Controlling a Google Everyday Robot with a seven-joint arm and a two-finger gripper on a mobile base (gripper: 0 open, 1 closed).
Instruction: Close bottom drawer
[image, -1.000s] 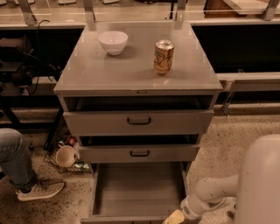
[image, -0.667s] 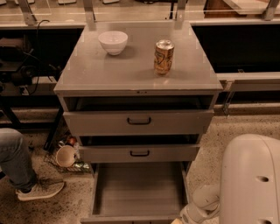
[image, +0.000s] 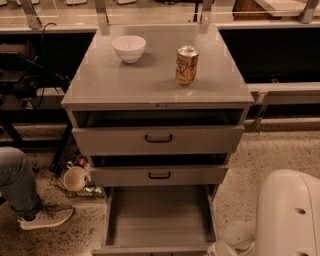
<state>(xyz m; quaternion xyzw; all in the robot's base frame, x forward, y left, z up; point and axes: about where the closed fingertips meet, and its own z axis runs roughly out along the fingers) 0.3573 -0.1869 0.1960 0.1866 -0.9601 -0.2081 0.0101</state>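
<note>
While the bottom drawer (image: 158, 220) stands open, the end effector (image: 218, 248) sits at its front right corner; its state cannot be told.
Desk (image: 100, 85): one bowl (image: 129, 48), one can (image: 187, 65); three drawers (image: 159, 141); one cup (image: 75, 178) on the floor.

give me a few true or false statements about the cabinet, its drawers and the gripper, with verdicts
1. The bottom drawer is pulled far out. True.
2. The can stands inside the bottom drawer. False: it stands upright on the cabinet top.
3. The white bowl sits left of the can in the camera view. True.
4. The gripper hangs above the white bowl. False: it is low, by the bottom drawer's front right corner.
</note>
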